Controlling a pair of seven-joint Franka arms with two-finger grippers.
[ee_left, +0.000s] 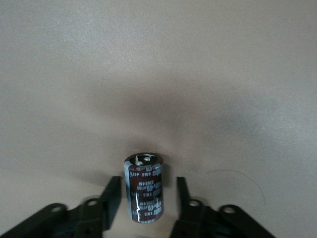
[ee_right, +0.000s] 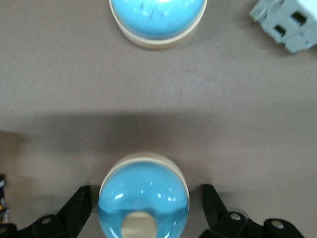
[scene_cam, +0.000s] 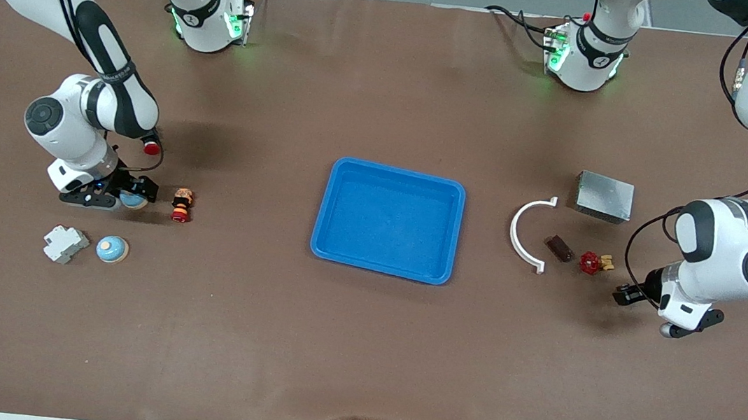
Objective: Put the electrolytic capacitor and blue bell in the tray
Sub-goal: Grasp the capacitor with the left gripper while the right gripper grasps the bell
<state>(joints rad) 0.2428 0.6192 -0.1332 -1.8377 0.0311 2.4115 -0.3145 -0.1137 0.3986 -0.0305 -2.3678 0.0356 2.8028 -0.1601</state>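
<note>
Your capacitor [ee_left: 144, 191] is lying on its side on the table toward the left arm's end, between the fingers [ee_left: 111, 198] of the left gripper [ee_left: 148, 183]. The jaws are sitting narrow around it, with a sliver of table showing on each side (wider on one side than the other), so they are not yet pinching it. In the front view the wrist is hiding the capacitor.

Your bell [ee_right: 143, 196] is sitting on the table toward the right arm's end, with its dome up. The right gripper [ee_right: 146, 191] is down at the table and straddling it with its jaws wide, one finger [ee_right: 81, 206] standing just clear of each flank.

The tray [scene_cam: 332, 233] is lying at mid-table, well apart from both grippers.

Around the bell you are seeing a second bell [scene_cam: 111, 249] nearer the front camera, a grey block [scene_cam: 65, 244] beside that one, and a small figure [scene_cam: 182, 205] just beside the gripped-around bell on the tray's side.

Between the tray and the left gripper are lying a white arc [scene_cam: 525, 231], a brown piece [scene_cam: 560, 248] and a red valve [scene_cam: 590, 263]. A metal box [scene_cam: 603, 197] is sitting farther from the camera than those.
</note>
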